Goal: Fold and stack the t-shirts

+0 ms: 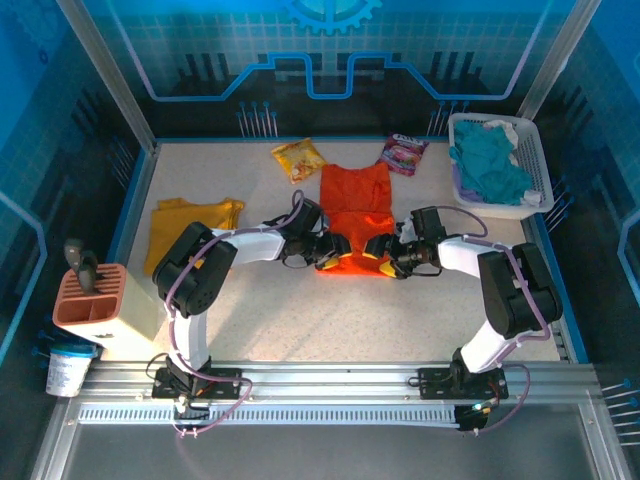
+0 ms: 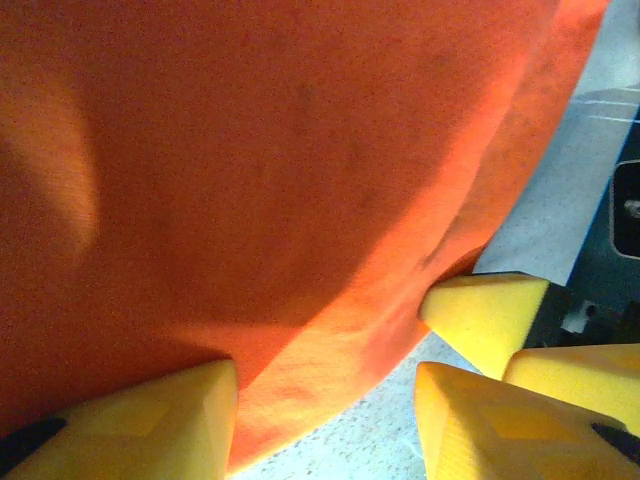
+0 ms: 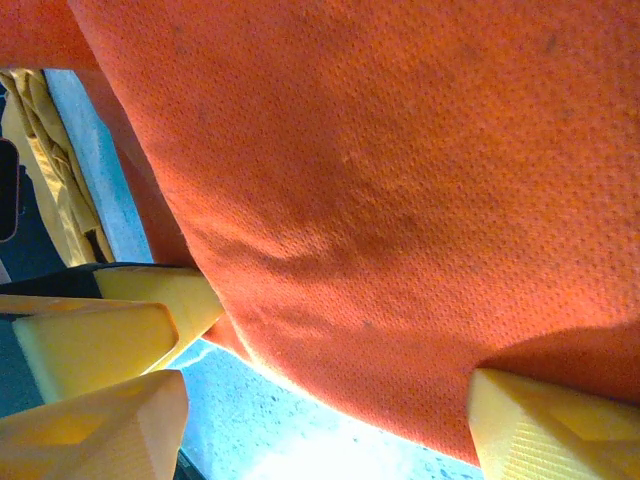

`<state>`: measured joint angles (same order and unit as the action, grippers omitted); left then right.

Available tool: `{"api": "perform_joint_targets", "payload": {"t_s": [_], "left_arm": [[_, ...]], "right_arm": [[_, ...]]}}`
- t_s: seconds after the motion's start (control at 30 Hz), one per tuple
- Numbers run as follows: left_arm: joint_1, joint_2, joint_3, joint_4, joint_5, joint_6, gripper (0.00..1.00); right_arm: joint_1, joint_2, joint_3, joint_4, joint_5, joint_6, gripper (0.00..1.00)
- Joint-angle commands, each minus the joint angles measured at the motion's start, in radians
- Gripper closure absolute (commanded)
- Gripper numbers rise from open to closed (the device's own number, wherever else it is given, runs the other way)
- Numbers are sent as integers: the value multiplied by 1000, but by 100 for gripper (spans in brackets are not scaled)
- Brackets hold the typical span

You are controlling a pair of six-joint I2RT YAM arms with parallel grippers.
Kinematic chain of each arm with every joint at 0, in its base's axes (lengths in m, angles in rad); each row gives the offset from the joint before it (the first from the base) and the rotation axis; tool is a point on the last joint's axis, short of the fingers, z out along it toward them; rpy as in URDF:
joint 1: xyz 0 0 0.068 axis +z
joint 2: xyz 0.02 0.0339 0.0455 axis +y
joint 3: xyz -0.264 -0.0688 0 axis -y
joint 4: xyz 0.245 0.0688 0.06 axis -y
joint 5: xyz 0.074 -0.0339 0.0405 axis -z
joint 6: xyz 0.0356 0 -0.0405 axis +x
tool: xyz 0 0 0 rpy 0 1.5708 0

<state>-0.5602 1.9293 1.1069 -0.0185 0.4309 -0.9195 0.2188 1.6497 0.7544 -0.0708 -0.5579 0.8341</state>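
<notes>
- Orange t-shirt (image 1: 355,205) spread mid-table, long axis near-to-far. Mustard t-shirt (image 1: 190,225) rumpled by the left table edge, well apart.
- Left gripper (image 1: 335,256) at the orange shirt's near hem, left part. Wrist view: fingers (image 2: 150,425) spread and released, with the hem edge running between them — nothing pinched.
- Right gripper (image 1: 384,252) at the same hem, right part. Fingers (image 3: 545,430) wide apart, cloth edge between them (not clamped).
- The grippers sit close together; each wrist view catches the other's yellow fingertip.
- Bare table (image 1: 300,320) lies near of the hem, between the arms.
- Far side is tighter — yellow snack packet (image 1: 298,158) and purple snack packet (image 1: 405,153) just beyond the shirt, basket (image 1: 538,150) far right.
</notes>
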Motion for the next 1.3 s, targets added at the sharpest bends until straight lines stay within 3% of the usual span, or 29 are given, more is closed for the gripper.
{"api": "perform_joint_targets", "payload": {"t_s": [0.0,0.23,0.47,0.8,1.07,1.27], "left_arm": [[26,-3,-18,-77,-37,67,50],[89,-64,10,-146,-25,114,51],[88,-85,166,-146,68,72,52],[-2,150,370,-2,155,-26,52],[38,386,483,150,211,-102,53],[61,330,450,176,250,-110,53]], "right_arm": [[-29,14,-25,-107,78,-32,26],[-55,-42,0,-146,57,-43,26],[-62,-105,118,-213,25,-42,26],[-106,-167,154,-221,62,-2,24],[-112,-204,63,-209,50,-3,24],[-121,-198,21,-233,53,-40,24]]}}
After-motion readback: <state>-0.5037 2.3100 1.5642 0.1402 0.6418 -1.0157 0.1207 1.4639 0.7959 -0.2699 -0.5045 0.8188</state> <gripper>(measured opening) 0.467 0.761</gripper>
